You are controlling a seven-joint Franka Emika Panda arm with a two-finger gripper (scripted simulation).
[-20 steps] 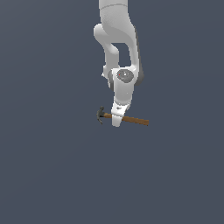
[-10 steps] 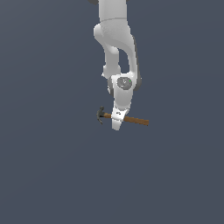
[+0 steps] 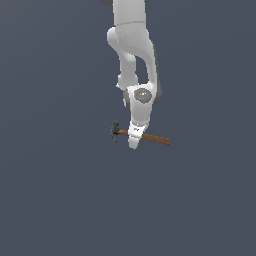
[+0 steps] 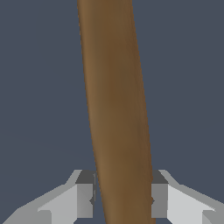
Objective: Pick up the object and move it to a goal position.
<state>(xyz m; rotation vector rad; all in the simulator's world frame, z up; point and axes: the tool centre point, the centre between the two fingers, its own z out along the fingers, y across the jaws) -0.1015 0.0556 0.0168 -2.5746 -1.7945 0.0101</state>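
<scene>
The object is a small claw hammer (image 3: pixel 155 138) with a brown wooden handle and a dark grey head (image 3: pixel 115 131). It lies level, head toward the exterior view's left. My gripper (image 3: pixel 134 142) points straight down over the handle, just beside the head. In the wrist view the handle (image 4: pixel 116 96) runs between the two fingers (image 4: pixel 85 197), which press against its sides, so my gripper (image 4: pixel 122 194) is shut on it. The hammer's head is out of the wrist view.
A plain dark grey-blue surface fills both views. The white arm (image 3: pixel 132 45) rises straight above the hammer to the upper edge of the exterior view.
The arm has sunk a little toward the hammer, mostly over the first half second. The hammer stays where it was.
</scene>
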